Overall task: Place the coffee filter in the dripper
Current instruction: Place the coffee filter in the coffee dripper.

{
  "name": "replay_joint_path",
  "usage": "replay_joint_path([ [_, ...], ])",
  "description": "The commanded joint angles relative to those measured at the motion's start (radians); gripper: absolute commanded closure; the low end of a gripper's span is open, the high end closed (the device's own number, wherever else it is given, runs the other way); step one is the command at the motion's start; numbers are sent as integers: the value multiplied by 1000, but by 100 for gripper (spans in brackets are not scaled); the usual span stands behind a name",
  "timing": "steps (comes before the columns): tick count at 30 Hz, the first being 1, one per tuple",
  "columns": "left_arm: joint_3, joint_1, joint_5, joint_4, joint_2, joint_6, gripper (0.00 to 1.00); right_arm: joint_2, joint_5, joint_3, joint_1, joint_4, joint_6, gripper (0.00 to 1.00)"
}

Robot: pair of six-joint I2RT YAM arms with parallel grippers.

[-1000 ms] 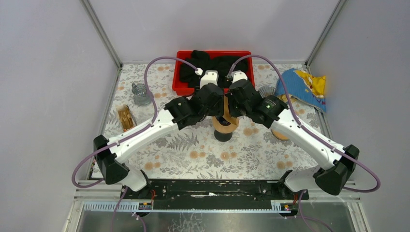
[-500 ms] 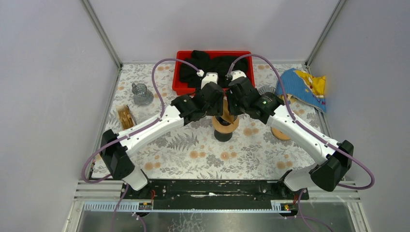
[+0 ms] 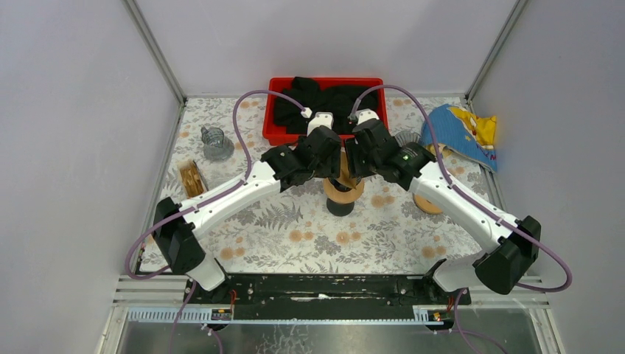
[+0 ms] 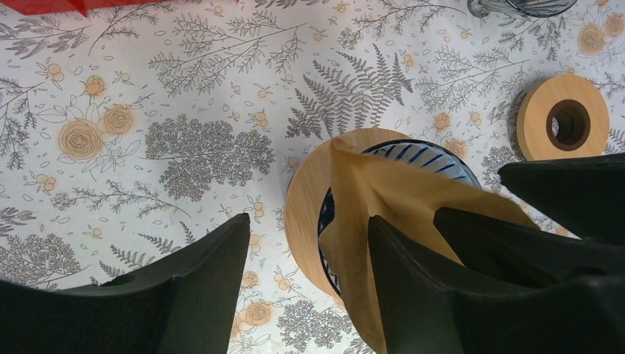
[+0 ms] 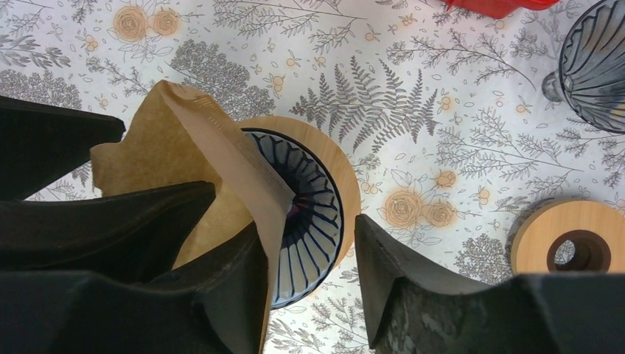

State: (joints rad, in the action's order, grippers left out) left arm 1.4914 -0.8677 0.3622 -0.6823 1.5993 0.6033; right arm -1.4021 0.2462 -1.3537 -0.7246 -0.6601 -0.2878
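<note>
Your left gripper (image 4: 307,219) and right gripper (image 5: 308,225) are partly open, with nothing pinched. One filter (image 5: 169,147) sits partly inside both jaws, between the grippers. One dripper (image 5: 317,184) shows inside each gap.

Left arm (image 3: 228,199), right arm (image 3: 461,203) over dripper (image 3: 343,195), perhaps coffee filter (image 3: 344,169) between

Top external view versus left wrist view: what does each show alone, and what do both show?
Only the top external view shows the glass cup, the blue bag and the black cloth. Only the left wrist view shows the blue ribs inside the dripper and how the brown filter covers part of it. Both show the dripper's wooden collar and the separate wooden ring.
</note>
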Motion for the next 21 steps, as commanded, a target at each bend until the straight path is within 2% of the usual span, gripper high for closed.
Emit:
replay_joint_path([
  [1,-3,9,-4,29,-4,-25,32,46,26,7,24,36,24,47],
  [21,-20,35,-31,6,-13,-42,32,27,-116,49,132,65,65,37],
])
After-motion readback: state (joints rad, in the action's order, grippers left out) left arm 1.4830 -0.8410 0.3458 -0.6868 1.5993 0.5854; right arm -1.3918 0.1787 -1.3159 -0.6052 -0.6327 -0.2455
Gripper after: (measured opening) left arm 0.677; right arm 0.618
